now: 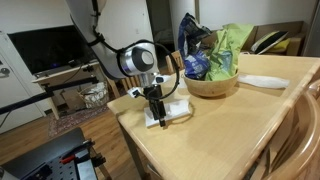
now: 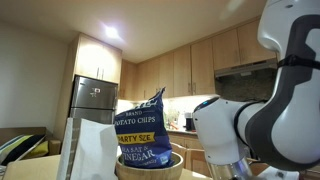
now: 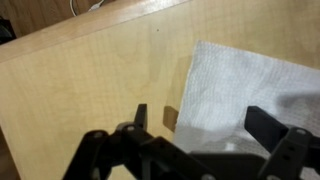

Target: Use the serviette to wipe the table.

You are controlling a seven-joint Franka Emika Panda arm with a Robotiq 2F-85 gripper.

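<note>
The serviette (image 1: 172, 110) is a small white paper napkin lying flat near a corner of the pale wooden table (image 1: 230, 130). My gripper (image 1: 157, 112) hangs straight over it, low and close to the table top. In the wrist view the serviette (image 3: 245, 85) fills the right side, with one dark finger on each side of its near edge. The gripper (image 3: 203, 122) is open and wide, with bare table (image 3: 80, 80) to the left. Whether the fingertips touch the paper cannot be told.
A wooden bowl (image 1: 212, 85) holding a blue chip bag (image 1: 194, 50) and a green bag (image 1: 231, 45) stands behind the serviette. A flat white plate-like item (image 1: 262, 82) lies beyond it. A slatted chair (image 1: 303, 125) stands at the table's side. The table edge is close to the gripper.
</note>
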